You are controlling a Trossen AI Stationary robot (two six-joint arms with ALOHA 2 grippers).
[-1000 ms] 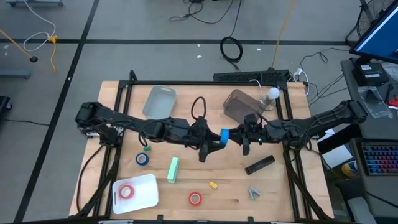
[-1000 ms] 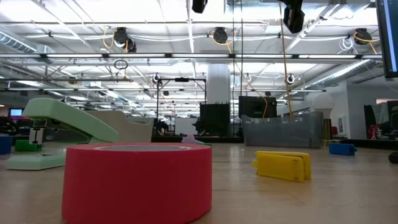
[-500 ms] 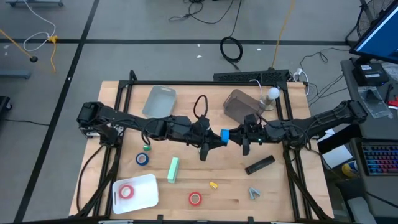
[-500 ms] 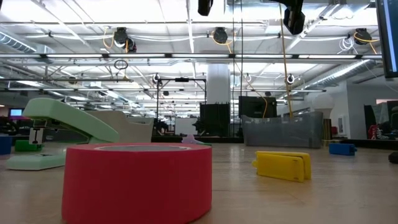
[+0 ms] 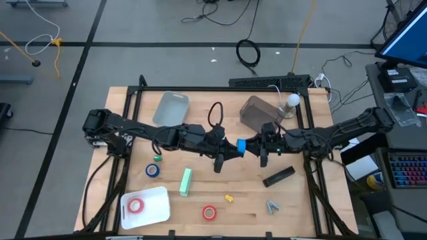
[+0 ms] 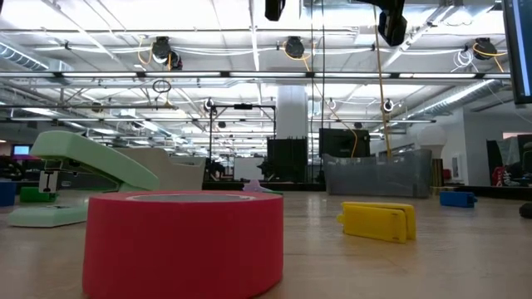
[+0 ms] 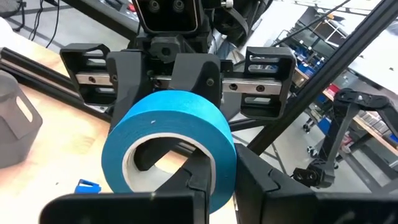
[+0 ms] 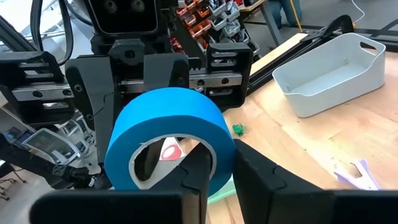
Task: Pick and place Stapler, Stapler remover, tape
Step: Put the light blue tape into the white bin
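High view: both arms reach to the middle of the wooden desk [image 5: 200, 200], where the left claw [image 5: 230, 151] and the right claw [image 5: 257, 148] meet at one blue tape roll [image 5: 241, 145], held above the desk between them. On the desk lie a second blue roll [image 5: 153, 171], a red roll [image 5: 136, 205] on a white tray [image 5: 159, 199], another red roll [image 5: 209, 213], a green stapler [image 5: 186, 181], a black stapler [image 5: 278, 177], a small yellow piece [image 5: 229, 198], and a grey metal piece [image 5: 272, 207] that may be the staple remover. A pale grey bin [image 5: 171, 109] and a darker grey bin [image 5: 257, 112] stand at the far side.

Low view: the near red roll [image 6: 184, 242] fills the foreground, with the green stapler [image 6: 83, 176] behind it and the yellow piece [image 6: 379, 221] off to one side. No writing can be read.

Left wrist view: the left claw [image 7: 217, 180] has its fingers closed on the wall of the blue tape roll [image 7: 171, 146], one inside the white core. The right claw [image 7: 180, 78] faces it just behind the roll.

Right wrist view: the right claw [image 8: 217, 168] grips the same blue tape roll [image 8: 168, 134] likewise, one finger in the core and one outside. The left claw [image 8: 158, 68] stands just beyond it. The pale grey bin [image 8: 333, 71] sits farther off on the desk. No label shows.
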